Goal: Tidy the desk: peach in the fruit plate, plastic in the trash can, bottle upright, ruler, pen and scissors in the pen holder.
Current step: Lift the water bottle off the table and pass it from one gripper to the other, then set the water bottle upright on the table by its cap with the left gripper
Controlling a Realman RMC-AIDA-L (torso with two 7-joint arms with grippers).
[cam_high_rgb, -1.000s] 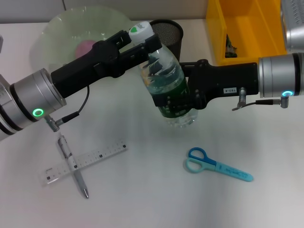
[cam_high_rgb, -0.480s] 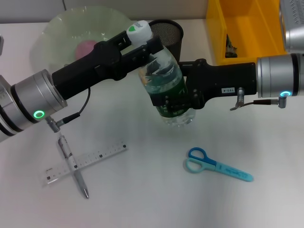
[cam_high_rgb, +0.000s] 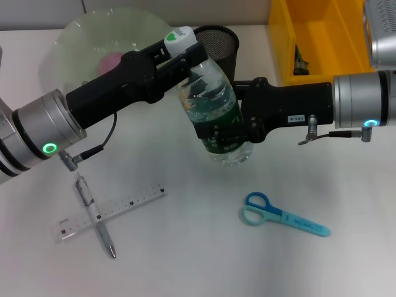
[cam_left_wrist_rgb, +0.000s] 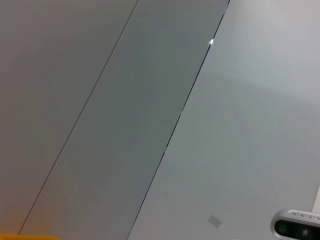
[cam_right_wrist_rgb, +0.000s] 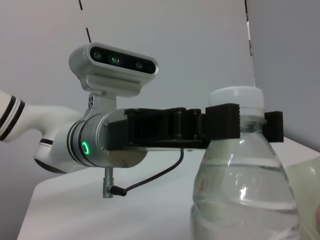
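both arms on the bottle, nearly upright

here the bottle is at mid-tabletop, leaning a little, base at the surface or above it, can't tell which. left end effector is closing around the neck just under the white cap; right wrist view shows its black fingers on both sides of the neck. right end effector is closed around the lower body at the green label, coming in from the right.

peach lies in the fruit plate at far left, partly behind the left arm. black mesh pen holder stands just behind the bottle. yellow bin at far right. ruler lies flat near left, with the pen crossed over it. blue scissors lie flat near right, well apart from the ruler. left wrist view shows mostly blank wall panels.
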